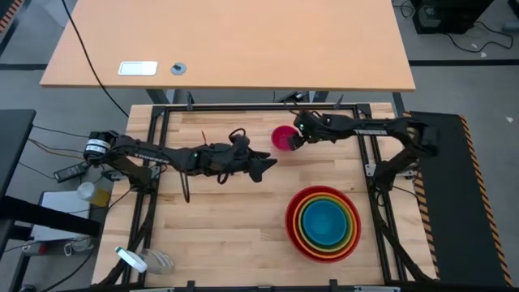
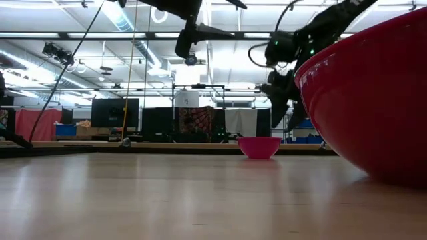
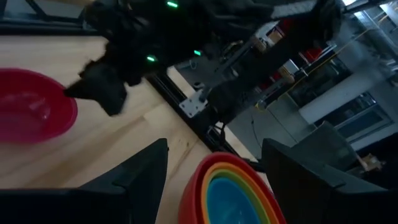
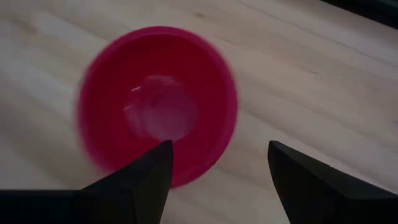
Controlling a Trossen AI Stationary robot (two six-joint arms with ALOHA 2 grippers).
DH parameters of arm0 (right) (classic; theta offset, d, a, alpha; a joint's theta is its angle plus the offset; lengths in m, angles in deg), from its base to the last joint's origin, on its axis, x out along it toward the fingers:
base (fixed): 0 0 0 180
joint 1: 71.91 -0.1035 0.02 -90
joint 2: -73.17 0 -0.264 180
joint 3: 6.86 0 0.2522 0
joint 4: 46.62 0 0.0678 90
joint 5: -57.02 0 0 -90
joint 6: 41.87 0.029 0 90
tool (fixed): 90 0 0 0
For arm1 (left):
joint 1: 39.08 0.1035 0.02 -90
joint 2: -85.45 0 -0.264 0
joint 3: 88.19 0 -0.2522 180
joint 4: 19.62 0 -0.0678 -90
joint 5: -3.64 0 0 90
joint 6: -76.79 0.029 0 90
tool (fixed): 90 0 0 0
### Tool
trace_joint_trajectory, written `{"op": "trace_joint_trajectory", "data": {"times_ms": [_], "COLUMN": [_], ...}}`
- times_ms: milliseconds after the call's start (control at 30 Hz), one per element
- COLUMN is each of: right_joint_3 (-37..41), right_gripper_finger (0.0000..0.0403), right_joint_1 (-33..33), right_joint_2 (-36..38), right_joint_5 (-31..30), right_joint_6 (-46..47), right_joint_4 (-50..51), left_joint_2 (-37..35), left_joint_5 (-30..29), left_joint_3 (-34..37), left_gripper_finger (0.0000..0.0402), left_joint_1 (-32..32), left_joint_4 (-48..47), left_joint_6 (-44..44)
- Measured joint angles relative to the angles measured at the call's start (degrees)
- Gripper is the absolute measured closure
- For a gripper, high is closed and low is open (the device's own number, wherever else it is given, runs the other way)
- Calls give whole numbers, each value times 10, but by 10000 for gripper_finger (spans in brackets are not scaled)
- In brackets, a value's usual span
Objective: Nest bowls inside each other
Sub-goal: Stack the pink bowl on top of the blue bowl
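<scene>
The small magenta-pink bowl [image 1: 283, 138] stands upright on its base at the far middle of the table, also seen in the right wrist view [image 4: 158, 102]. My right gripper [image 1: 297, 143] hovers open just to its right, slanting down; in the low view it [image 2: 279, 107] is clearly above the bowl [image 2: 259, 147]. The red, orange, lime green and blue bowls sit nested as one stack [image 1: 323, 224] at the near right. My left gripper [image 1: 266, 167] is open in mid-table, above the wood, pointing toward the table's right edge.
A black frame rail [image 1: 366, 154] runs along the table's right side near the right arm's base. A bottle and a pale striped thing lie on the table's near left corner. Bare wood [image 1: 219, 219] spreads over the rest of the near left.
</scene>
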Motion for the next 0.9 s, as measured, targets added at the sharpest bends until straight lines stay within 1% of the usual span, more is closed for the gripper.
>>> {"op": "trace_joint_trajectory", "data": {"times_ms": [67, 200, 400, 533, 600, 900], "right_joint_3": [0, 0, 0, 0, 0, 0], "right_gripper_finger": [139, 147, 176, 215, 240, 355], "right_joint_1": [11, 26, 30, 29, 29, 30], "right_joint_2": [-17, -52, -87, -96, -97, -92], "right_joint_5": [2, 29, 44, 40, 28, 19], "right_joint_6": [0, 0, 0, 1, 1, 0], "right_joint_4": [-11, -49, -80, -82, -86, -66], "left_joint_2": [0, 0, 0, 0, 0, 0], "left_joint_5": [0, 0, 0, 0, 0, 0], "left_joint_3": [0, 0, 0, 0, 0, 0], "left_gripper_finger": [138, 138, 138, 138, 138, 138], "left_joint_1": [-4, -10, -12, -13, -12, -12], "left_joint_4": [-6, -7, -5, -5, -5, 4], "left_joint_6": [-3, -3, -3, -3, -3, 4]}}
